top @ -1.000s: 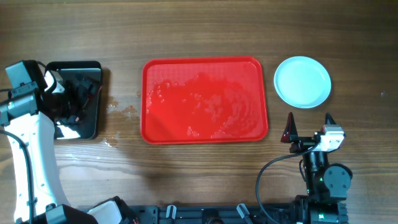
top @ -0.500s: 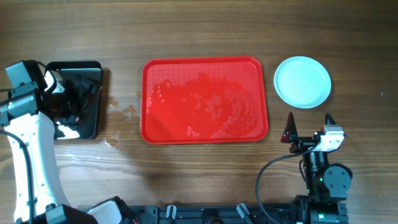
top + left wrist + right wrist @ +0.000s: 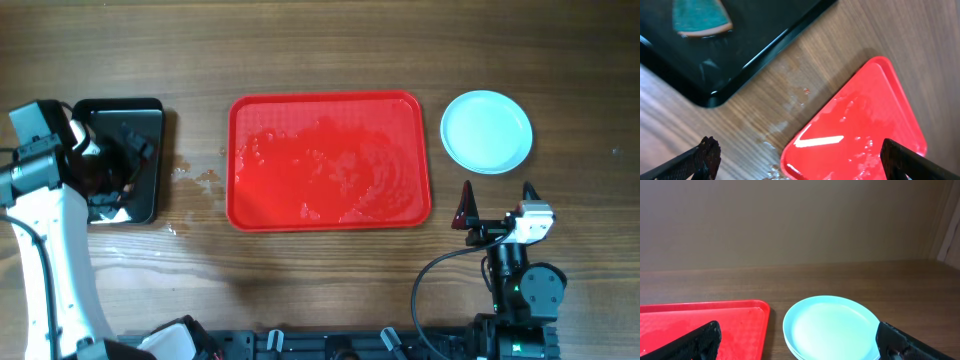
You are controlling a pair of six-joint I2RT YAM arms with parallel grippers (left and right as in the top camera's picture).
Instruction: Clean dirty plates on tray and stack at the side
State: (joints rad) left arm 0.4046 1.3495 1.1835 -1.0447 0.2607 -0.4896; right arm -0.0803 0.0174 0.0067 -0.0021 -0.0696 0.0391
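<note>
Overhead shows plates stacked just beside the wet red tray

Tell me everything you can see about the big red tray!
The red tray is a flat, shiny, plastic-looking rectangle with rounded corners and a raised rim. It lies flat on the wooden table, wet with droplets, holding nothing. The plates sit apart on its right, the black tray apart on its left.

My left gripper has drawn back slightly, leaving more of the black rectangular plastic tray beyond my fingertips.
</note>
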